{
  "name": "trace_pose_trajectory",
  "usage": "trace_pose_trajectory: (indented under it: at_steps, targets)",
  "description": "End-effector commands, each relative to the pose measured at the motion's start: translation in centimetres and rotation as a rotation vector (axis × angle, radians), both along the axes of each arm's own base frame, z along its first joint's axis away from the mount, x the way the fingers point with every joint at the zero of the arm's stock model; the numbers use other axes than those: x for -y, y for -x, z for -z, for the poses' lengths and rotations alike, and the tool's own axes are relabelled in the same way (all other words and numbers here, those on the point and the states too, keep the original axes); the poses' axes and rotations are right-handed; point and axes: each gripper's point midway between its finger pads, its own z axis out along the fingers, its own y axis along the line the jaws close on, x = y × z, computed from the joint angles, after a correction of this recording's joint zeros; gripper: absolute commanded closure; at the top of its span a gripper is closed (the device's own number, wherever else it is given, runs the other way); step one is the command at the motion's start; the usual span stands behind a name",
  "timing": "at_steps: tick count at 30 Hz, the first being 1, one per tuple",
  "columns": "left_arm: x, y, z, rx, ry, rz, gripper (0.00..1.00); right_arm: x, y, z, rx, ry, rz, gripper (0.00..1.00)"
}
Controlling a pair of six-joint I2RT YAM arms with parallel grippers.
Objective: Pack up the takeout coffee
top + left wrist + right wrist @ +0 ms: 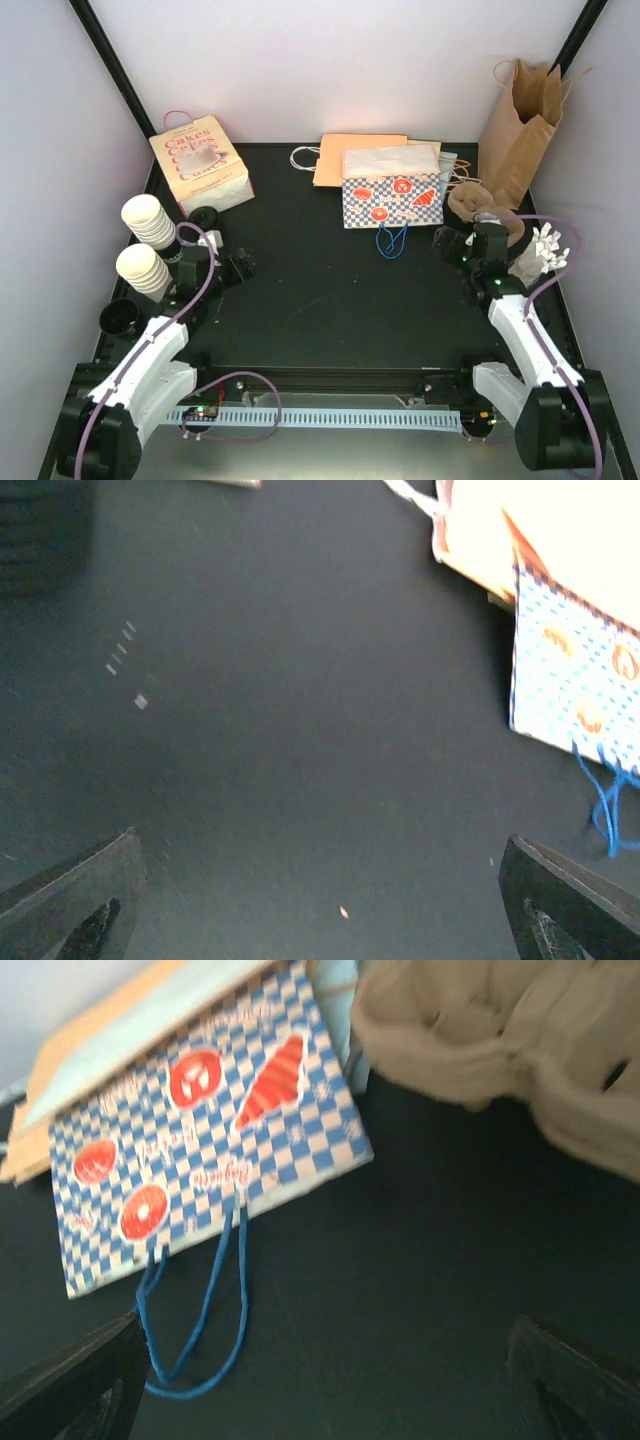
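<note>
**A:** Item one, left pincer (238,263): jaws spread wide, nothing between them, pointing over bare table (320,310).

**B:** And the cups?

**A:** Item two, near cup stack (143,270): just beside that pincer, on its outer left. It seems to stand mouth-up, long axis upright. Item three, far cup stack (150,220): next beyond. Item four, black lid (120,317): further left again.

**B:** Right pincer?

**A:** Item five, right pincer (452,245): equally wide, empty, well apart from the left pincer. By my judgement, the left arm is nearer the cups.
</note>
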Motion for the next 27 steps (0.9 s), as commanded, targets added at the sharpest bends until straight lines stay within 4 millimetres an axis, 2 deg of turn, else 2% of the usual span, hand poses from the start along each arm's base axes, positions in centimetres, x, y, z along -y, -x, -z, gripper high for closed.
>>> trace_pose_trajectory:
  at_steps: [1,3,10,12,18,23,27]
  targets:
    - [3.9,0.6,0.4,-0.006,0.097,0.192,0.01,-2.5,-0.7,1.2,-0.075,-0.072,-0.117,0.00]
    - [4.5,0.6,0.4,-0.008,0.108,0.225,0.01,-3.1,-1.2,1.7,-0.096,-0.099,-0.142,0.00]
    - [4.8,0.1,0.3,0.007,0.067,0.259,0.01,-5.0,-2.9,3.0,-0.141,-0.188,-0.203,0.00]
    - [5.5,0.2,0.2,0.022,0.066,0.312,0.01,-5.2,-3.6,3.4,-0.149,-0.205,-0.205,0.00]
    - [7.8,0.9,-0.2,0.042,0.077,0.488,0.01,-5.4,-6.1,4.4,-0.185,-0.246,-0.172,0.00]
    - [7.7,1.2,0.1,0.035,0.050,0.502,0.01,-5.2,-8.4,5.4,-0.208,-0.274,-0.120,0.04]
    - [7.6,1.3,0.1,0.040,0.040,0.501,0.01,-4.2,-9.7,6.8,-0.227,-0.273,-0.031,0.05]
